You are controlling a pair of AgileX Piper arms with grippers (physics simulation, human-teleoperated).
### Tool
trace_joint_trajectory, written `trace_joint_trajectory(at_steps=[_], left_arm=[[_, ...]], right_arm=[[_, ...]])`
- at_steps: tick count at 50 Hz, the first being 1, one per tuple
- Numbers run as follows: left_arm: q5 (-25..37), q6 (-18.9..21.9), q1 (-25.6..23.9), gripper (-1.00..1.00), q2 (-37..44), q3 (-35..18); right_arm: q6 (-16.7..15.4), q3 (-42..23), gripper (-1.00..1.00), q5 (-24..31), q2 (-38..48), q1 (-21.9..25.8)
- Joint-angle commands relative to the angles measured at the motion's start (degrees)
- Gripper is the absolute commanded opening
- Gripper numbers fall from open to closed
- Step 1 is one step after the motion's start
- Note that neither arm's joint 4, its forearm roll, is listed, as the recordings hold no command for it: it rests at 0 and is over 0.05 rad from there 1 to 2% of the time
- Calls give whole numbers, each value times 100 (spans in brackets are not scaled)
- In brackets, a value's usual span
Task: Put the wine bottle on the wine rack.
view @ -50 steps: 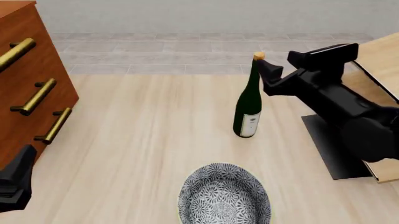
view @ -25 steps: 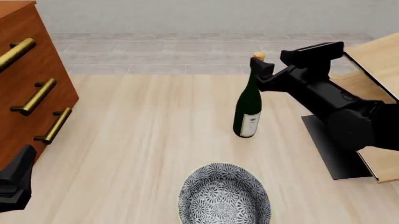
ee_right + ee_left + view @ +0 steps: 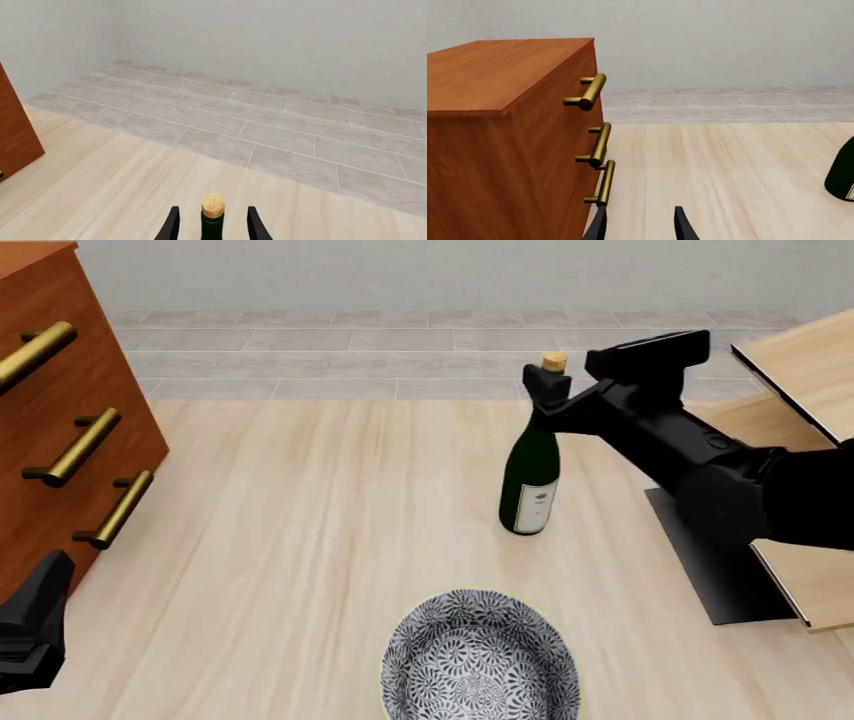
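Observation:
The dark green wine bottle (image 3: 531, 478) stands upright on the table, with a white label and a tan cork (image 3: 554, 362). My right gripper (image 3: 558, 392) is open at the top of its neck. In the right wrist view the cork (image 3: 213, 205) sits between the two fingers (image 3: 171, 226) of the right gripper (image 3: 213, 229), with a gap on each side. The pale-wood wine rack (image 3: 806, 362) with its black base (image 3: 705, 562) stands to the right, behind the right arm. My left gripper (image 3: 32, 632) is low at the near left, open and holding nothing (image 3: 640, 231).
A reddish-brown drawer cabinet (image 3: 67, 430) with brass handles (image 3: 594, 91) fills the left side, close to the left gripper. A patterned bowl (image 3: 481, 658) sits at the near edge in front of the bottle. The bottle's base (image 3: 843, 175) shows at the edge of the left wrist view.
My right gripper has moved left towards the bottle, and its fingers now straddle the neck just below the cork. The bottle and the left arm have stayed put.

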Motion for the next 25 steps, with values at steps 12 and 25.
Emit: trace_joint_trajectory(at_steps=[12,25], left_arm=[[9,16,71,100,0,-1],[6,18,75,100,0,-1]], right_arm=[[53,-180,100,-76,350,10],[96,-230,100,-86,473,-21]])
